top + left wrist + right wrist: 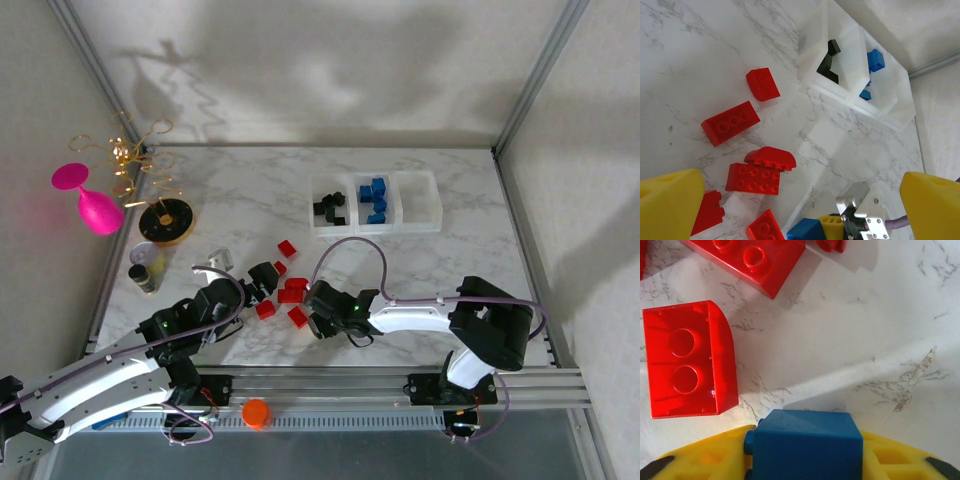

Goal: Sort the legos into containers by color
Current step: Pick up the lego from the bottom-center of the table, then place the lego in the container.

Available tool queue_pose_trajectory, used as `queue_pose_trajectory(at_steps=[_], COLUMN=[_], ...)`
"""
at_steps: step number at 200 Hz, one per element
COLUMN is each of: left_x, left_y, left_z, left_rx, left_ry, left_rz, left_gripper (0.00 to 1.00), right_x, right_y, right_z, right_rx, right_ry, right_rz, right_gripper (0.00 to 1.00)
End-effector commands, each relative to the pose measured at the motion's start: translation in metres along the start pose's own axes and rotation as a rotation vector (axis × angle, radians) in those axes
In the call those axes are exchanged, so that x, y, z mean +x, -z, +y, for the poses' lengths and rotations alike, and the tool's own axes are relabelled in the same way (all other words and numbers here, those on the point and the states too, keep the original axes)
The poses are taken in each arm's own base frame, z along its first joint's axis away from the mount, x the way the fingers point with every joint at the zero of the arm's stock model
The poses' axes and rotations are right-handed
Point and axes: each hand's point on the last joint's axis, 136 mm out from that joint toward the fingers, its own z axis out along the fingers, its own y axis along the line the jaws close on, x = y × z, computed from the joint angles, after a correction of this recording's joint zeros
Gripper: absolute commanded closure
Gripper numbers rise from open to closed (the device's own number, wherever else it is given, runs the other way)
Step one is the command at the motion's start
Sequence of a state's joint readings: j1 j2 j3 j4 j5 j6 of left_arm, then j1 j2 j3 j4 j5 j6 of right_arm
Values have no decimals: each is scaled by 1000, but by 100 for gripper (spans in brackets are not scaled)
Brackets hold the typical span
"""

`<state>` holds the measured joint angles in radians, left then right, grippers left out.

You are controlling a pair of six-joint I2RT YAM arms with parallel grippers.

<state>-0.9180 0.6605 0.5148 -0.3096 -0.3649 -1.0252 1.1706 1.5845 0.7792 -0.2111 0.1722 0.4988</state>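
"Top external, left to right: what does each claw hold?" asks my colleague.

"My left gripper (262, 280) is released, jaws wide above the red legos (293, 291), holding nothing. My right gripper (320, 305) has its pads clenched on a blue brick (807, 440), apparently low at the marble table (865, 340), near a red brick (687, 360). Farther right, the containers (418, 200): black in the first bin, blue in the middle. I'd check the squeeze is square, lift straight up clear of the reds, then release low over the middle bin."
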Motion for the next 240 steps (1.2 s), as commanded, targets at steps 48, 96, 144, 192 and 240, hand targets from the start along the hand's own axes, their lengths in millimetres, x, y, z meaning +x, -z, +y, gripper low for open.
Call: queue_pose_trajectory(at_steps=[48,96,144,192,240], left_x=[-15,-21,-25,-26,-21], left_y=[4,1,-7,-19,-31], left_z=[-10,-26,-47,-62,-71], left_rx=[11,18,49,50,50], left_ry=[11,-35,-58,-95,-110], left_rz=[-42,-53,-56,-60,-43], left_gripper=[0,0,0,0,0], right_x=[-45,-91,-140,-172,-202], right_y=[42,77,100,80,51], right_z=[-13,-90,-176,-241,-281], right_rx=[4,148,305,404,431], right_ry=[-106,-259,-395,-469,-489], right_rz=[-102,-207,-324,-341,-336], right_gripper=[64,65,65,66,68])
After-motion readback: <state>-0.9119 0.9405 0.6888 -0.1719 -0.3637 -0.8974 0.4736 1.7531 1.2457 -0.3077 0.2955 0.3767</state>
